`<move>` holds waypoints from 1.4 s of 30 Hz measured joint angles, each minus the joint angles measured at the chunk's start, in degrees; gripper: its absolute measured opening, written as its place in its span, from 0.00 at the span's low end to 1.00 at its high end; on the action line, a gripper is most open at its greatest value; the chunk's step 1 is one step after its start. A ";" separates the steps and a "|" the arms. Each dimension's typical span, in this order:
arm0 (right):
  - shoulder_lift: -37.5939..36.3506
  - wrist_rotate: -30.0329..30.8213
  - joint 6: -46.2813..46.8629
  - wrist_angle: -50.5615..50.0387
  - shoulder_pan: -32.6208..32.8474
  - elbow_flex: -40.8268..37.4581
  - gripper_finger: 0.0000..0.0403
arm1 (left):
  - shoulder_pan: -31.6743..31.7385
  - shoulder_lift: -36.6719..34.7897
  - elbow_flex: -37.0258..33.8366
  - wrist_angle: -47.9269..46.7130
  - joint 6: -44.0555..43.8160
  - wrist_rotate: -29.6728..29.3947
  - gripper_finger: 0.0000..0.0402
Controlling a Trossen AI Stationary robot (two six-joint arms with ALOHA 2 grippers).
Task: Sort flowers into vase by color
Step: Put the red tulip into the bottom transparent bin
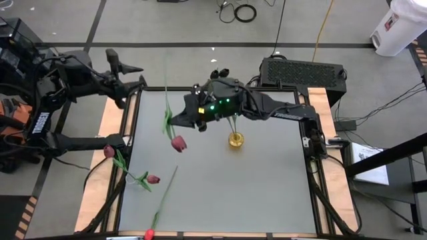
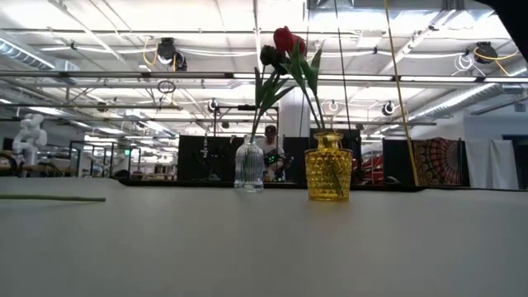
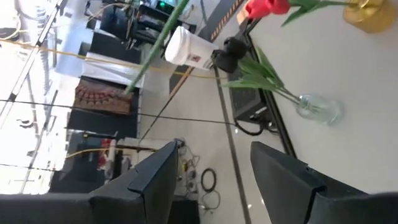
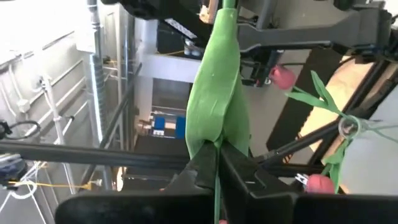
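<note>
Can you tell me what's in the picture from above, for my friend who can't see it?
The right gripper holds a red tulip by its stem above a grey table, near a yellow vase. More tulips stand in a clear vase by the table's left edge, and the left gripper waits at the far left corner.

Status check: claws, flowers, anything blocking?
Right claw shut on green tulip stem, above table centre. Left claw open, parked off table's far-left corner. Yellow glass vase and clear glass vase hold tulips. No obstruction visible.
</note>
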 joint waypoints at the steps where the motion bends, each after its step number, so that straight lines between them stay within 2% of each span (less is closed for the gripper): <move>1: 0.01 0.06 0.03 0.24 -0.27 0.00 0.00 | -0.01 0.00 0.00 0.42 -0.02 -0.13 0.52; 6: 0.01 -0.06 0.05 0.50 -1.03 0.00 0.00 | -0.02 0.00 0.00 4.28 -0.01 0.79 0.52; 14: 0.03 -0.11 1.29 0.63 -0.77 0.00 0.00 | -1.27 0.77 0.00 7.17 -0.42 8.34 0.52; 22: 0.05 0.02 -1.30 -0.93 0.21 0.00 0.00 | -6.92 3.80 -0.04 6.56 -2.01 8.42 0.52; 27: 0.05 0.56 -2.16 -3.02 0.99 0.00 0.00 | -10.75 5.64 -0.04 6.60 -2.01 3.58 0.52; 33: 0.05 0.74 -1.64 -4.27 1.65 0.00 0.00 | -14.65 6.72 -0.04 6.62 -4.05 1.24 0.52; 39: -0.79 1.56 -1.06 -9.43 1.61 -0.06 0.00 | -18.97 6.73 -0.07 6.62 -5.10 -4.98 0.52; 42: -1.85 1.45 -0.30 -8.76 0.82 -0.04 0.00 | -20.90 6.77 -0.07 6.60 -6.46 -6.84 0.52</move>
